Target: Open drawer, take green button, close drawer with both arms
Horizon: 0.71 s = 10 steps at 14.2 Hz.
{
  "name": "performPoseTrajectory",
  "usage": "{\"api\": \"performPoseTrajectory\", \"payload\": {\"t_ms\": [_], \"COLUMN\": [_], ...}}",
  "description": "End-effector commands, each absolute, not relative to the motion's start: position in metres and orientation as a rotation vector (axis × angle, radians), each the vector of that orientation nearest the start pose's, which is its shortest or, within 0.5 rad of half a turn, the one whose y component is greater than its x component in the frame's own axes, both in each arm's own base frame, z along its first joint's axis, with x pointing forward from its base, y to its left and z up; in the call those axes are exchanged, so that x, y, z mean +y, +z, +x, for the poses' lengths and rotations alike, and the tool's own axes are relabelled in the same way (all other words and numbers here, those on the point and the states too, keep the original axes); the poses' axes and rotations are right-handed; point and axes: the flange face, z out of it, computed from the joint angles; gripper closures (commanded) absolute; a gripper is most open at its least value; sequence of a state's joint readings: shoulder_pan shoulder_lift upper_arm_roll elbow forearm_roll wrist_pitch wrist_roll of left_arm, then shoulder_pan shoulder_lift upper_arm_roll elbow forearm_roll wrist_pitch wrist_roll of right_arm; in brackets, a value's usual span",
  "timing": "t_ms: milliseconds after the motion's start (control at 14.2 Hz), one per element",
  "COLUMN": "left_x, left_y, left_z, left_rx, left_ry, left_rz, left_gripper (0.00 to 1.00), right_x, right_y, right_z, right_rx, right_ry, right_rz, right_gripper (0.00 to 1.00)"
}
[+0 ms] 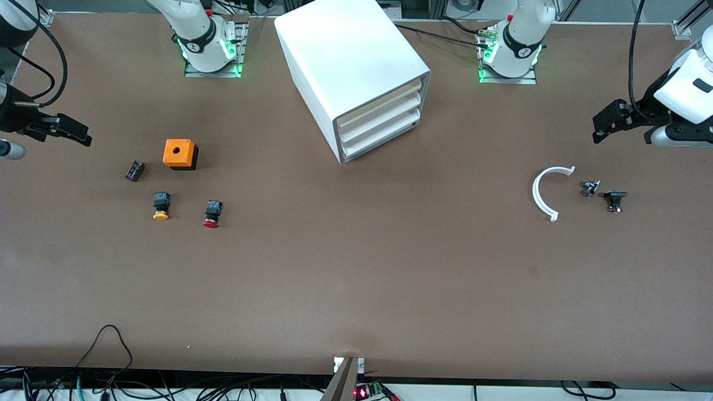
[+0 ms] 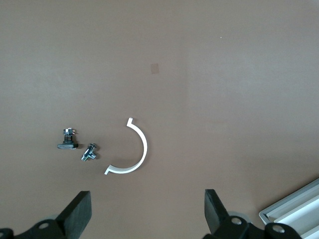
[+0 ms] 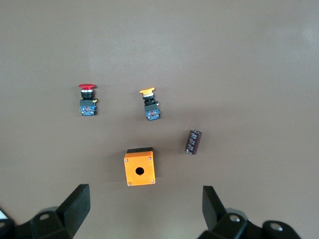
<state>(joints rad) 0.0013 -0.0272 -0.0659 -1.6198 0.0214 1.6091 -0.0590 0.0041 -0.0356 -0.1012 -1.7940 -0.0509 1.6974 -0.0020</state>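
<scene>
While all three cream-fronted trays of the white box cabinet (image 1: 356, 78) are pushed in, the lowermost shallow drawer (image 1: 384, 139) has yet to be pulled, and the green-capped button is not visible anywhere, presumably inside it. Both arms wait at the desk's (image 1: 356, 289) ends: the left gripper (image 2: 147, 209) hangs over a white plastic half-ring (image 1: 548, 192) and two small metal fittings (image 1: 604, 192), the right gripper (image 3: 144, 206) over an orange box (image 1: 179, 153), a dark cylinder (image 1: 135, 170), and yellow-capped (image 1: 161, 205) and red-capped (image 1: 212, 213) buttons; each has its fingers spread wide, holding nothing. Likely risks: hooking an upper drawer instead, dragging the light cabinet unless one arm braces it, or grabbing a wrong-coloured button.
</scene>
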Motion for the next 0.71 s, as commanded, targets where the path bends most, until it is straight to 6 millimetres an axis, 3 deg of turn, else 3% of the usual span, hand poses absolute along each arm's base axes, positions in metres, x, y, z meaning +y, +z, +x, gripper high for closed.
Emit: {"api": "performPoseTrajectory", "payload": {"t_ms": [0,635], "left_x": [-0.032,-0.033], "left_y": [0.624,0.625], "left_z": [0.548,0.55], "left_rx": [0.022,0.024], "left_ry": [-0.015,-0.02], "left_rz": [-3.133,-3.133], "left_gripper": [0.0,0.0], "right_x": [-0.057,-0.054], "right_y": [0.553,0.542], "right_z": [0.539,0.544], "right_rx": [0.136,0.148], "right_ry": [0.09,0.103], "right_rz": [-3.168,-3.132], "right_gripper": [0.0,0.0]}}
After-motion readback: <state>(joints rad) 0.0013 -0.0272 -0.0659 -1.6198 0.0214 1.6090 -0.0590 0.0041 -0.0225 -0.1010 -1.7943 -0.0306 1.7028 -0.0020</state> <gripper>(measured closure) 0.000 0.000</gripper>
